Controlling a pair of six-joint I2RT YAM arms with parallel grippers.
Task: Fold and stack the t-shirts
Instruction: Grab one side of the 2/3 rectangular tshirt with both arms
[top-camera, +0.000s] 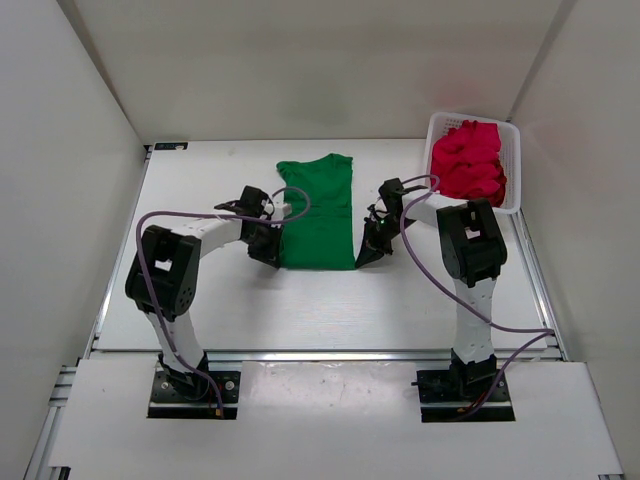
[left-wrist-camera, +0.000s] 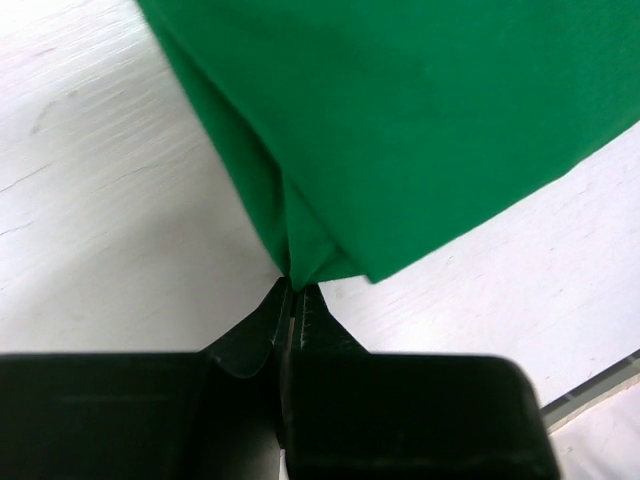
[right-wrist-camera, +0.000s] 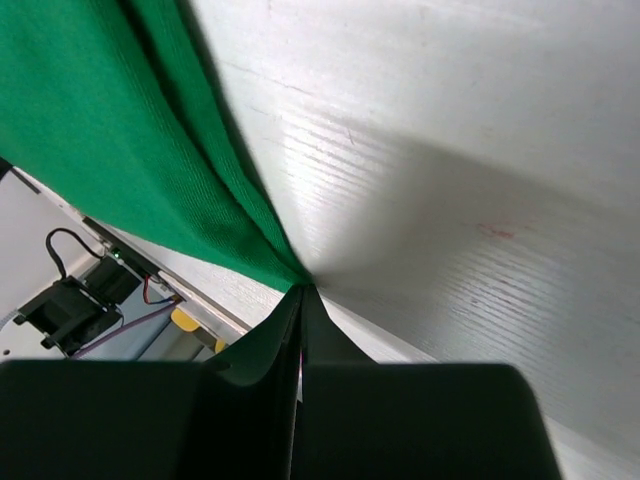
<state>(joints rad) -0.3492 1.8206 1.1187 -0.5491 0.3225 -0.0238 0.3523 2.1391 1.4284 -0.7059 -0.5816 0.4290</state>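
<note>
Status, biggest item down:

- white desk (top-camera: 200, 300): one shirt is laid out on it and nothing is stacked yet.
- bright green cotton short-sleeved t-shirt (top-camera: 318, 215): lies flat mid-desk as a long narrow panel, collar at the far end. The sides look already folded in (my read from the straight edges; sleeves not visible). The cross fold and placing it as the stack base remain to be done.
- white plastic mesh basket (top-camera: 515, 165): beyond and to the right of the green shirt, well apart from it.
- red cotton t-shirts (top-camera: 468, 160): bunched inside that basket, unfolded. I can't count them from the heap.
- left hand (top-camera: 268, 252): at the green shirt's near left corner, clamped on the cloth. The left wrist view shows the folded corner running into the pinched fingertips (left-wrist-camera: 310, 312).
- right hand (top-camera: 368, 250): at the green shirt's near right corner, also closed on the fabric, with the hem converging into the closed tips in the right wrist view.

Judgement: early in the task. Both near corners are held, which sets up bringing the near edge toward the collar.
</note>
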